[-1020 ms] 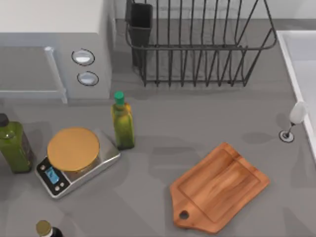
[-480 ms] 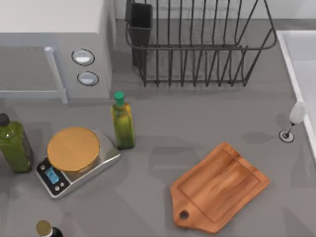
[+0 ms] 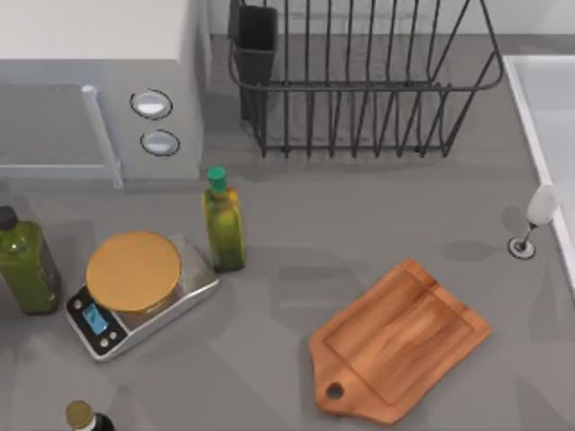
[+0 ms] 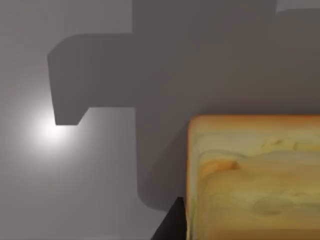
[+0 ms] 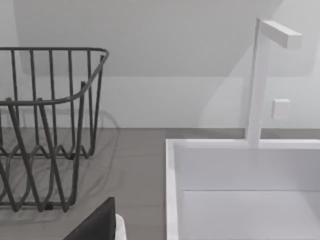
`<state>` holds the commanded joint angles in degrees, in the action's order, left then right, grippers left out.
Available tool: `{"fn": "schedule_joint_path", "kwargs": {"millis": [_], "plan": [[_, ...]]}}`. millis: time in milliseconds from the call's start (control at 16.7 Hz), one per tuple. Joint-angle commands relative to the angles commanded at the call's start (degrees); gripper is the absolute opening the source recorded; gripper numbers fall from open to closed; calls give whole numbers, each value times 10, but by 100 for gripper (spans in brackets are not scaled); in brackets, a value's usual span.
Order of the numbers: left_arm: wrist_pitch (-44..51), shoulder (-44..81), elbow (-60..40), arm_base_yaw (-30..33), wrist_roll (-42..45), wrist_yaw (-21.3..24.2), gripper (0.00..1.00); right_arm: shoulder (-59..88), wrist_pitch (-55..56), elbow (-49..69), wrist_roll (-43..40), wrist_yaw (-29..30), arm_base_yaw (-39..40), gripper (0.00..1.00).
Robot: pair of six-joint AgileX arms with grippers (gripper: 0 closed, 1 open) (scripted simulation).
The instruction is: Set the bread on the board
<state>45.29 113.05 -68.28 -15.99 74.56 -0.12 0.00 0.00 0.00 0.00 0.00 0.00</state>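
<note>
The small squarish golden-yellow chunk of bread with its browner toasted crust shows close up in the left wrist view, above the grey table, where a blocky shadow falls beneath it. A dark finger tip of the left gripper sits right against the chunk's side; whether the jaws pinch it cannot be told.

At the table's near edge, towards the left corner, a dark bottle with a gold cap pokes in. The reddish-brown rectangular wooden cutting board with a grooved rim lies aslant near the near edge, right of centre, its holed handle pointing to that edge; nothing lies on it. On the left side stands a silver kitchen scale topped by a round flat tan disc, a green bottle by the left edge and a tall olive-oil bottle with a green cap just beside the scale. A wine glass stands near the right edge.

Farther back sit a grey microwave at the far left corner and a black wire dish rack, holding a dark cup in its left corner. A white sink with a white tap occupies the far right corner. In the right wrist view a dark part of the right gripper shows; its jaws' state cannot be told.
</note>
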Motion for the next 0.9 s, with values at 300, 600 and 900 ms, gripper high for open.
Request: {"fn": "schedule_joint_path", "kwargs": {"millis": [300, 600, 900], "plan": [[28, -48, 3, -31, -3, 1, 0, 0, 0, 0, 0, 0, 0, 100], [106, -100, -47, -45, -3, 3, 0, 0, 0, 0, 0, 0, 0, 100], [185, -93, -117, -14, -2, 0, 0, 0, 0, 0, 0, 0, 0, 100]]}}
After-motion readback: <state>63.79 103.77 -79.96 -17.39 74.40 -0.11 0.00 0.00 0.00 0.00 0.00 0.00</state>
